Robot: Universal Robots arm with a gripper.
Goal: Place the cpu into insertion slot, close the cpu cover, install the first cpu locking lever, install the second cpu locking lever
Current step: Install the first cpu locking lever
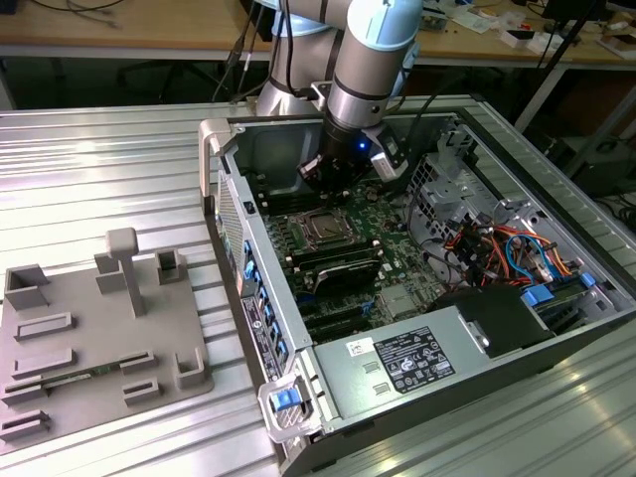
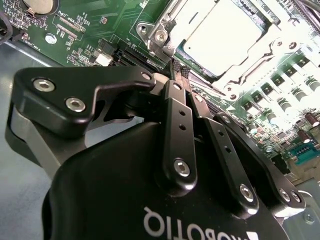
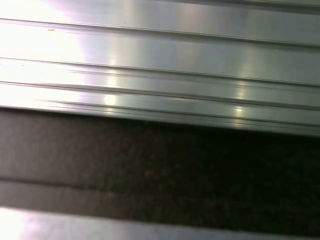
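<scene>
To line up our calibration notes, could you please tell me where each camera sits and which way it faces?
Exterior view: off the arm, raised, looking down into the open computer case on the ribbed table; the arm and gripper show.
Second wrist view: on the arm, looking along the gripper, its fingers shut, to the cpu.
First wrist view: on the arm, facing ribbed metal and a dark band.
Shared: the exterior and second wrist views both hold the gripper, cpu and motherboard.
</scene>
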